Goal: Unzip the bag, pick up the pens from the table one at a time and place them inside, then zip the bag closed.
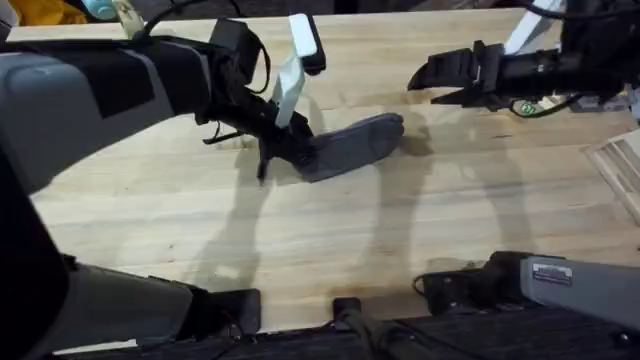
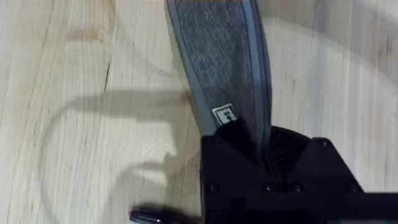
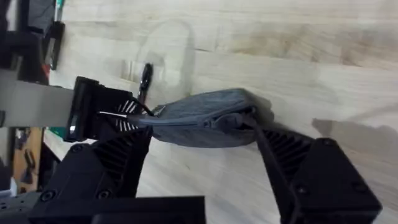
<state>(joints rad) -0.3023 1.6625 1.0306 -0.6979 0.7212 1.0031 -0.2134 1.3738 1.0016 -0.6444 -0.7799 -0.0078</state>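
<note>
Overhead: left pincer (image 1: 285,150) clamped on grey bag's (image 1: 352,143) left end, frame centre.
Long axis rising rightward toward right pincer (image 1: 432,84), spread wide at upper right; pen (image 3: 146,77) beside bag on bench (image 1: 330,235).

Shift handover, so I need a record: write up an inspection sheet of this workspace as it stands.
Surface: table, light wooden planks, bare across its near part.
Job's things: bag, grey, held up mid-table, one end clamped; a pen lies on the wood beside that end.
Clutter: a slatted wooden item at the right edge.
Grippers: left pincer shut on the bag's end; right pincer open, held beyond the bag's other end, apart from it.
Cables: a black lead loops off the left arm; a dark one hangs under the right arm.
Surroundings: yellow and pale blue items past the far left corner.
</note>
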